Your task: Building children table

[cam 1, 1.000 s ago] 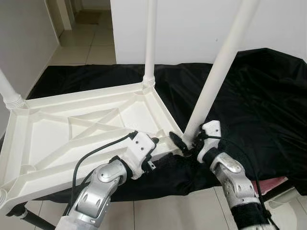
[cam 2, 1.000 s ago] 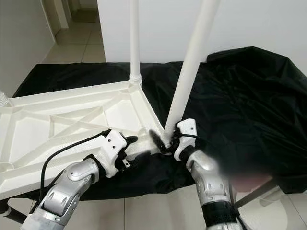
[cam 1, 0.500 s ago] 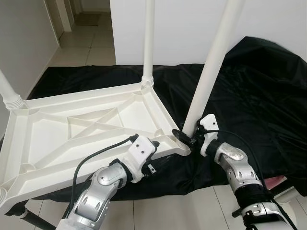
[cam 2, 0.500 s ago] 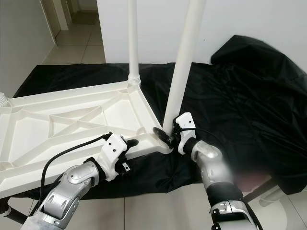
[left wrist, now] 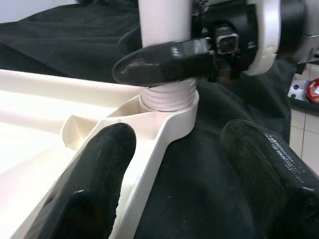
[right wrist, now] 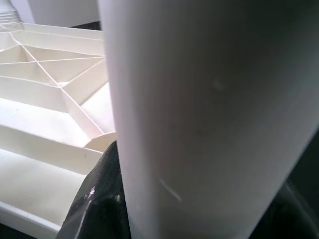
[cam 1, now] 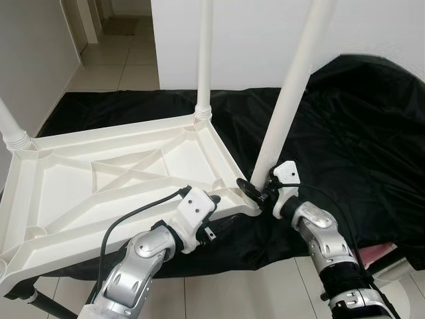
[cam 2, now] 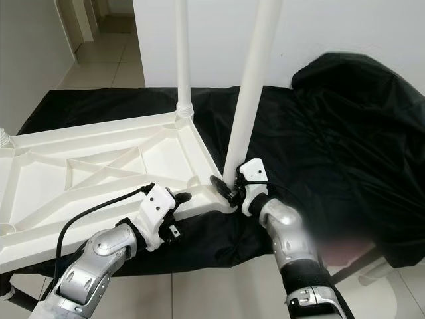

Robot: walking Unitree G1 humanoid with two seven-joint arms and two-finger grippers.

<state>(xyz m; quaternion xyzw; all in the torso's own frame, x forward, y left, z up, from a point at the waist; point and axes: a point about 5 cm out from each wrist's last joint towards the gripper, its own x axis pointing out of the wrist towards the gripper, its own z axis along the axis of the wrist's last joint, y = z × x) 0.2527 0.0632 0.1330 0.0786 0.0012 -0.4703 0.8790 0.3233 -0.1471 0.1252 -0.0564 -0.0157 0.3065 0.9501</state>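
Note:
A white plastic children's table (cam 1: 99, 179) lies upside down on a black cloth (cam 1: 358, 133). Its near right corner socket (left wrist: 167, 102) holds a white leg (cam 1: 285, 100) that leans slightly to the right. My right gripper (cam 1: 255, 193) is shut on this leg just above the threaded base, one black finger (left wrist: 159, 62) crossing its front. My left gripper (left wrist: 179, 164) is open at the table's near rim, left of that corner. One of its fingers (left wrist: 89, 184) is on the table's inner side, the other over the cloth.
Two more legs stand in the far corner (cam 1: 204, 53) and the left corner (cam 1: 13, 129). A white wall (cam 1: 252, 33) rises behind the cloth. Tiled floor (cam 1: 113, 66) runs to a doorway at the far left. Something pink (cam 1: 382, 252) shows under the cloth's right edge.
The near right leg has swung a little more upright, my right gripper going with its base. My left gripper has stayed in place at the rim.

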